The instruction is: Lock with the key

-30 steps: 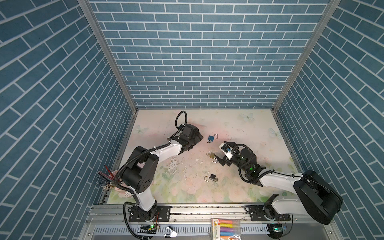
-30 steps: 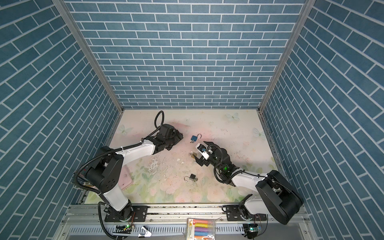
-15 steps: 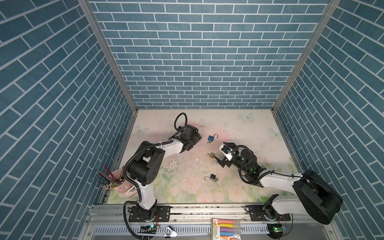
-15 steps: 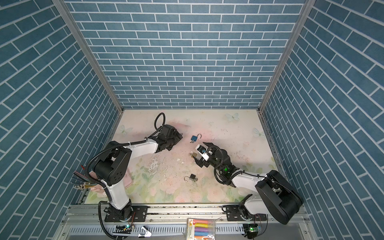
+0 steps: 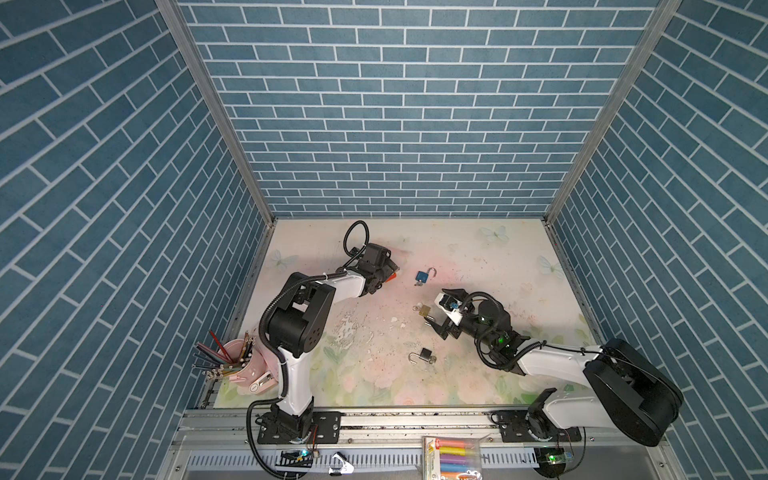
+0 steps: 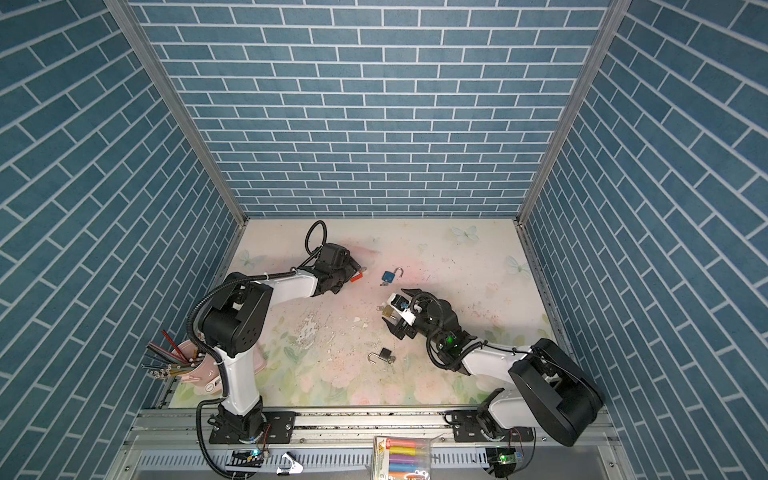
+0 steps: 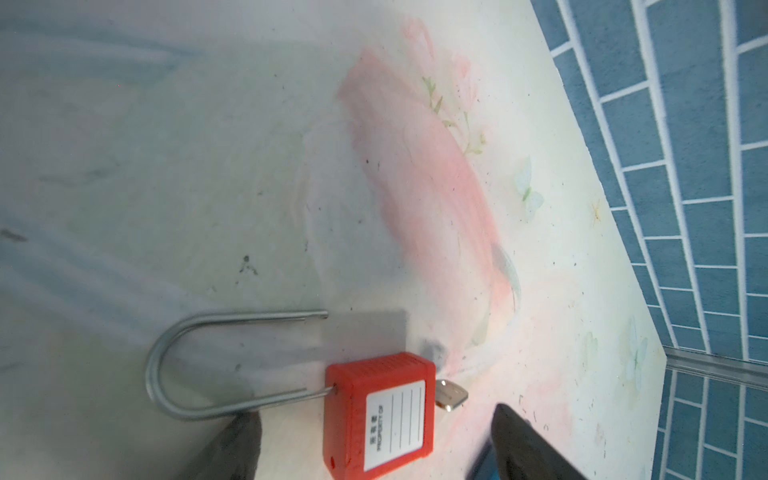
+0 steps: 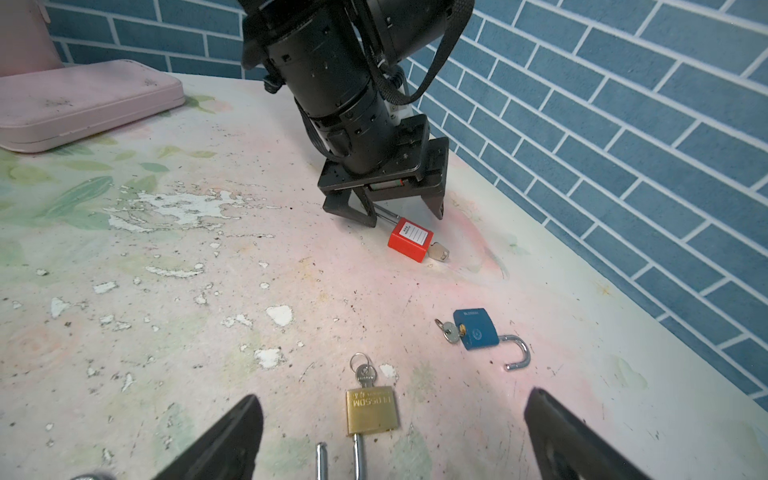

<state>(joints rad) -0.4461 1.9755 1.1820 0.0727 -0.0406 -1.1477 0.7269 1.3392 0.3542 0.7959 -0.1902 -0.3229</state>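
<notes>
- Across the pale, flower-printed table surface (image 5: pixel 478 257) four small padlocks lie flat, every shackle sprung open; by that, nothing is locked yet.
- Toward the far edge, left of the middle, the left gripper (image 8: pixel 405 214) stands low with its jaws spread wide, grasping nothing.
- Near the middle of the surface the right gripper (image 5: pixel 439 309) hovers with its jaws likewise spread and empty.
- Between the left fingers (image 7: pixel 237 440) lies the red plastic padlock with a white label (image 7: pixel 378 415). Its long axis runs from one finger toward the other, with the long steel shackle (image 7: pixel 166 365) by one finger and the key end toward the other. Whether that finger touches the shackle, I cannot tell.
- Between the right fingers (image 8: pixel 232 436) lies the brass padlock (image 8: pixel 372 409), its long axis crossing their closing line, shackle toward the wrist and key end away.
- The blue padlock (image 8: pixel 476 328) lies between the brass one and the far edge. The dark padlock (image 5: pixel 424 354) lies apart, toward the near edge.
- A silver key (image 7: pixel 451 395) stands in the red body's end, and a ringed key (image 8: pixel 365 374) in the brass one.
- Each arm is nearest its own lock. Which lock the task means is unsettled, though the red one's body looks the readier to pinch.
</notes>
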